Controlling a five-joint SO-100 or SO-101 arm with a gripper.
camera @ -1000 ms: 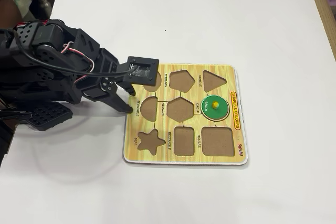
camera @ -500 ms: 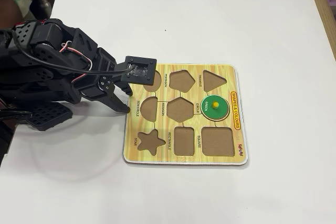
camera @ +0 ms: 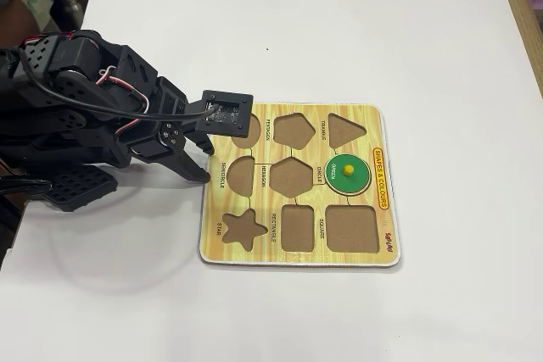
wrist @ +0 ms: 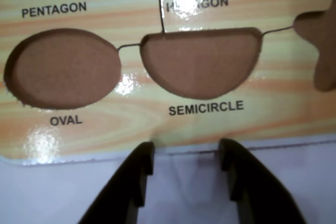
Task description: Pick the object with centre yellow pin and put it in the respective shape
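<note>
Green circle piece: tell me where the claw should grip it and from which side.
Grip the yellow pin at the centre of the green circle piece, coming down from above. The disc sits flush in its recess on the puzzle board, so only the upright pin offers a hold.

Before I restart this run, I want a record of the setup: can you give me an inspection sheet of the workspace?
Surface: white table, bare around the board.
Job's things: shape puzzle board; green circle piece with yellow pin seated in its recess; other recesses empty, including semicircle recess and oval recess.
Clutter: nothing seen.
Grippers: gripper open, empty, at the board's edge.
Cables: wires along the arm.
Surroundings: wooden strip at the right edge.
</note>
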